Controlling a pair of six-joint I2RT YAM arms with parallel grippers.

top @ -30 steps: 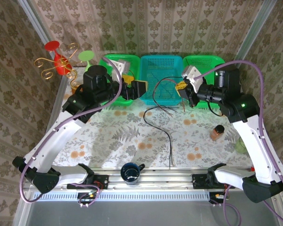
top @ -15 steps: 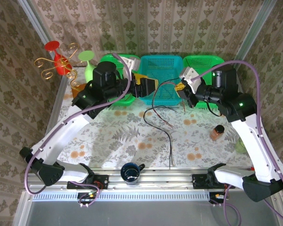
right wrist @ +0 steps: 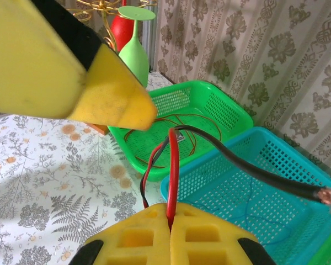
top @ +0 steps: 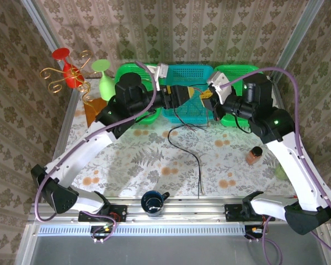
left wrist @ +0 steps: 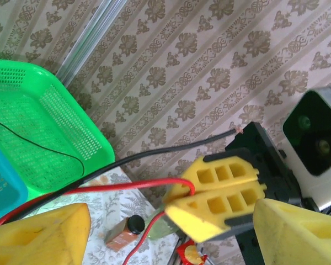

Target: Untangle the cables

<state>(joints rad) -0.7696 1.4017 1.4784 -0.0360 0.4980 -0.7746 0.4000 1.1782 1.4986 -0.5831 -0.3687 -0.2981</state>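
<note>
From above, at the left, we find the left gripper (top: 183, 93) over the blue basket (top: 190, 77) at the far edge of the worktop (top: 127, 160), though its jaws are too small there to read. Its wrist camera settles it: the two yellow fingers (left wrist: 38, 237) stand wide apart, released and touching nothing, with the clenched tips of the right gripper (left wrist: 209, 193) between them. The right wrist camera shows that gripper clamped on the red cable (right wrist: 172, 165), which rises straight out of the seam between its pads. The black cable (right wrist: 237, 163) arches just beside the red one and ends in bare copper strands over the blue basket. We cannot tell whether it is pinched too. From above we also see a black length (top: 194, 160) trailing across the worktop toward its near edge. A thin red-brown wire (right wrist: 179, 118) lies in the green basket (right wrist: 209, 107) left of the blue one.
</note>
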